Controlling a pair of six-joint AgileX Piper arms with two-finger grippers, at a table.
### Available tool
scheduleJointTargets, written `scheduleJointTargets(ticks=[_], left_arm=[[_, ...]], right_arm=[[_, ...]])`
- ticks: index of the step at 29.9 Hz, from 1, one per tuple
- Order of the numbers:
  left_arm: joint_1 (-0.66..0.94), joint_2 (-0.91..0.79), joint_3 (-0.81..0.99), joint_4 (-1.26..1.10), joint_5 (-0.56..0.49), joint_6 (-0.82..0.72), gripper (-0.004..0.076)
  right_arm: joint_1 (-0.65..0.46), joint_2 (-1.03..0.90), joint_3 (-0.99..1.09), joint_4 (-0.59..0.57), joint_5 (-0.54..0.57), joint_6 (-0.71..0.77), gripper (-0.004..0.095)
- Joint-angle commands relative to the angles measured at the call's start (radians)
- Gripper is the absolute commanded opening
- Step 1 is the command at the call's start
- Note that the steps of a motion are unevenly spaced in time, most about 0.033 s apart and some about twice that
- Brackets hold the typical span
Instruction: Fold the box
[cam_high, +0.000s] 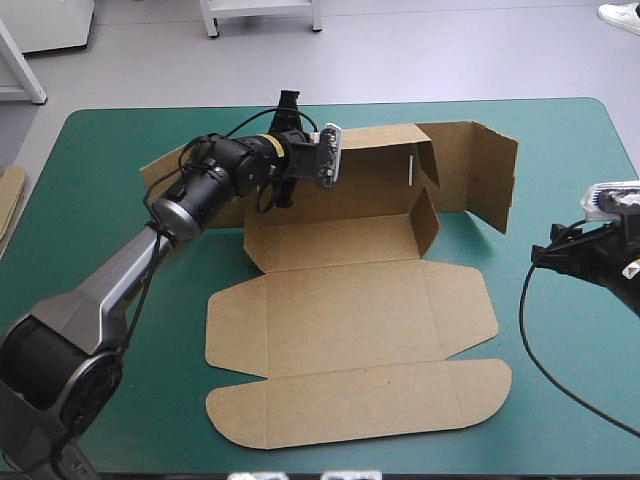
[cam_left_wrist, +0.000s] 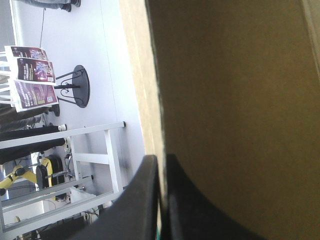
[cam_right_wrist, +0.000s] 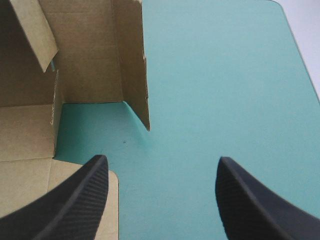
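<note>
The brown box lies partly formed on the teal-green cover. Its lid and front flaps are flat toward the near edge, the back wall stands raised, and a right side panel stands upright. My left gripper is at the top edge of the back wall. In the left wrist view its black fingers are all but shut, with the edge of the board between them. My right gripper waits to the right of the box, open. Only cover lies between its fingers, and the box's right panel is ahead.
An edge of more brown board shows at the table's left edge. Bare teal-green cover stretches to the right of the box, up to the table's rounded far right corner.
</note>
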Motion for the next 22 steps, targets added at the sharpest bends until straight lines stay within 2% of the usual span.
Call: scheduleJointTargets(ticks=[1, 6, 11, 17, 22], left_arm=[[-0.081, -0.071, -0.033, 0.168, 0.011, -0.177, -0.0009], [-0.208, -0.073, -0.031, 0.457, 0.15, -0.452, -0.0009], [-0.313, -0.073, -0.023, 0.533, 0.22, -0.557, -0.0009], [-0.359, -0.073, 0.028, 0.537, 0.217, -0.569, -0.0009], [-0.359, -0.073, 0.081, 0.564, 0.217, -0.659, -0.0009]], right_arm=[[-0.001, 0.038, -0.079, -0.064, 0.004, 0.058, 0.0577], [-0.001, 0.143, -0.171, -0.06, 0.109, 0.058, 0.0577], [-0.001, 0.247, -0.306, -0.032, 0.177, 0.039, 0.0577], [-0.001, 0.352, -0.47, -0.035, 0.234, 0.031, 0.0577], [-0.001, 0.437, -0.615, -0.002, 0.258, 0.024, 0.0577]])
